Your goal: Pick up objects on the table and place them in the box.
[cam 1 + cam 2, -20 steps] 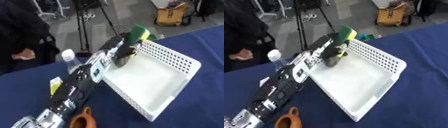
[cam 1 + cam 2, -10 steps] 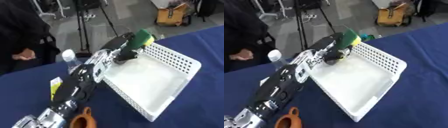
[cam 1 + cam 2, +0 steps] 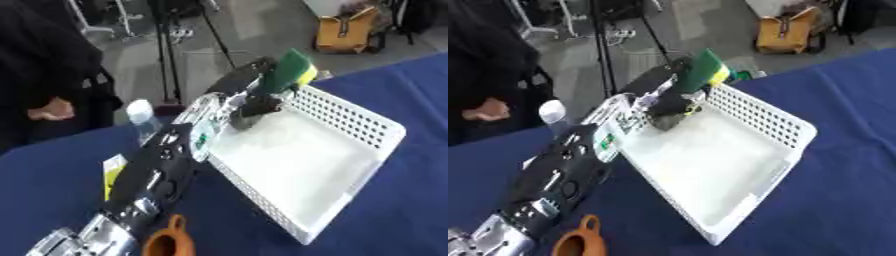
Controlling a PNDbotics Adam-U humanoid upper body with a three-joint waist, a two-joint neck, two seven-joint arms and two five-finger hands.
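Observation:
My left arm reaches from the lower left across the table to the far corner of the white mesh box (image 3: 367,120). The left hand (image 3: 252,102) hangs over that corner, its fingers curled on a green and yellow sponge (image 3: 290,69), which it holds tilted up above the box's far rim. The inside of the box shows bare white. An orange cup-like thing (image 3: 168,242) with a handle sits at the bottom edge beside my forearm. A clear bottle with a white cap (image 3: 142,115) stands left of the arm. My right hand shows in neither view.
A small yellow and white packet (image 3: 112,170) lies on the blue tablecloth by my forearm. A person in dark clothes (image 3: 48,75) sits at the far left edge. A tripod (image 3: 166,45) and a yellow bag (image 3: 348,31) are on the floor beyond the table.
The left hand has lifted the sponge a little higher and farther toward the box's far corner. The picture as a whole has hardly shifted.

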